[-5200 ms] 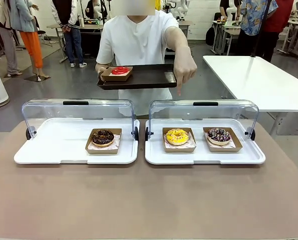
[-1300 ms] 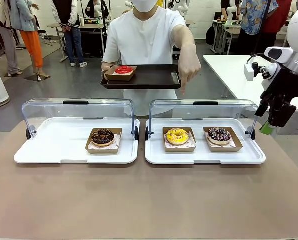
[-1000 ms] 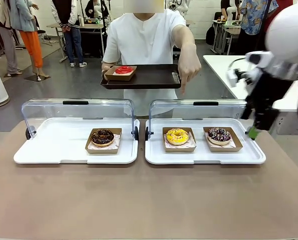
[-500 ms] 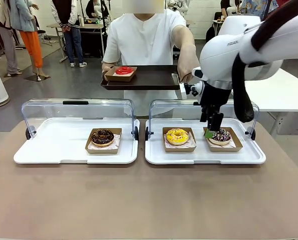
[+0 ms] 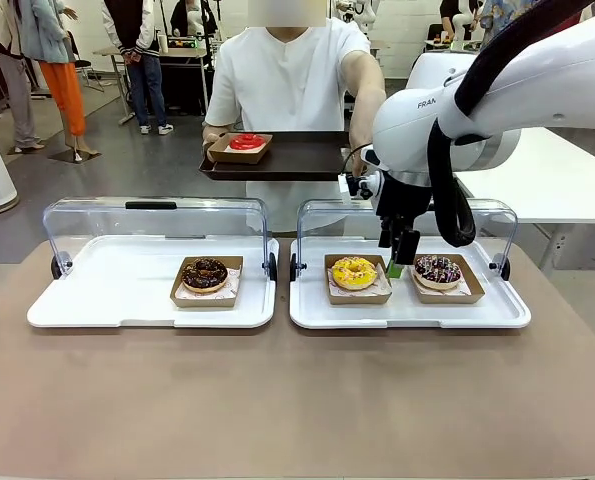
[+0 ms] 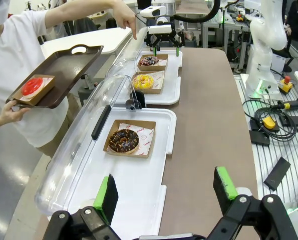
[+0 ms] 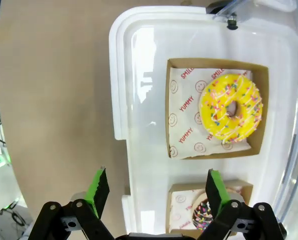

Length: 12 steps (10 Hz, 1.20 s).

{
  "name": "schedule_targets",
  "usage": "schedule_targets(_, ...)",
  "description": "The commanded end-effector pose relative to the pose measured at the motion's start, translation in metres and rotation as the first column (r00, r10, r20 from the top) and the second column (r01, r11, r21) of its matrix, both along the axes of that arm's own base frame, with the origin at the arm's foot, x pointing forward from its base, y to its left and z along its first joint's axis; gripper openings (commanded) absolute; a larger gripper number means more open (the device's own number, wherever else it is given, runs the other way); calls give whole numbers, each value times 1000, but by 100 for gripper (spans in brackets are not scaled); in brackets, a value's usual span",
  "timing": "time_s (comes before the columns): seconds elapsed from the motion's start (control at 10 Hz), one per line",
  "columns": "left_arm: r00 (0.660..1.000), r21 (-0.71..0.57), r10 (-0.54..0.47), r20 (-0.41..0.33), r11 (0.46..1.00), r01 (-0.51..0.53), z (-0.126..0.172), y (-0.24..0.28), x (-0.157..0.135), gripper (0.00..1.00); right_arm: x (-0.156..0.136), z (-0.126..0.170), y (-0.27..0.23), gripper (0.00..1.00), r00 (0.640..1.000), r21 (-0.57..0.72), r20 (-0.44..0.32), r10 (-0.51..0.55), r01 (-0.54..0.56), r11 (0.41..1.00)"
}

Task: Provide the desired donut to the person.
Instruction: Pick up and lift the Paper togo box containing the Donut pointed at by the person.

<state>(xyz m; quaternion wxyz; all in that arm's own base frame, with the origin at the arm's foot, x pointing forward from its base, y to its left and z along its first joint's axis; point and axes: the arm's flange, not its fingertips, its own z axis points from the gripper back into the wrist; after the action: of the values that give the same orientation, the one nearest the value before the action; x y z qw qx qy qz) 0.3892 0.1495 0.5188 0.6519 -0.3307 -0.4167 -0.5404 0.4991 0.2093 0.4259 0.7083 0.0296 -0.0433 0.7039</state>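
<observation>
left fingers (image 6: 107, 192): spread wide, empty, hovering off the end of the left tray (image 6: 138, 180) | yellow donut (image 5: 354, 272): my guess for the pick, sits left in the right tray (image 5: 312, 300) on the tabletop; light, soft, sticky icing, so grab its cardboard boat (image 5: 357, 299) by the rim | right fingers (image 5: 392, 267): spread, pointing down just right of it

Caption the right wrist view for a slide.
Open right gripper above white tray: yellow sprinkled donut ahead, dark sprinkled donut nearer.

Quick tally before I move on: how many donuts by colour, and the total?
Red donut: 1
Brown donut: 1
Yellow donut: 1
Dark sprinkled donut: 1
Total: 4
</observation>
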Motion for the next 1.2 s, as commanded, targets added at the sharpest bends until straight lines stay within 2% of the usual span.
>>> schedule_targets(0.0,1000,-19,2,15,1000,-2,2,0,1,100,-2,4,-6,100,1000,1,7,-10,10,1000)
schedule_targets(0.5,1000,-19,2,15,1000,-2,2,0,1,100,0,4,-4,100,1000,0,3,-6,6,1000)
schedule_targets(0.7,1000,-19,2,15,1000,-2,2,0,1,100,-29,1,9,100,997,-39,72,1,2,999)
schedule_targets(0.8,1000,-19,2,15,1000,-2,2,0,1,100,-36,1,12,100,997,-44,77,-3,6,999)
schedule_targets(1.1,1000,-19,2,15,1000,-2,2,0,1,100,-29,-22,13,100,996,-46,64,-56,59,997)
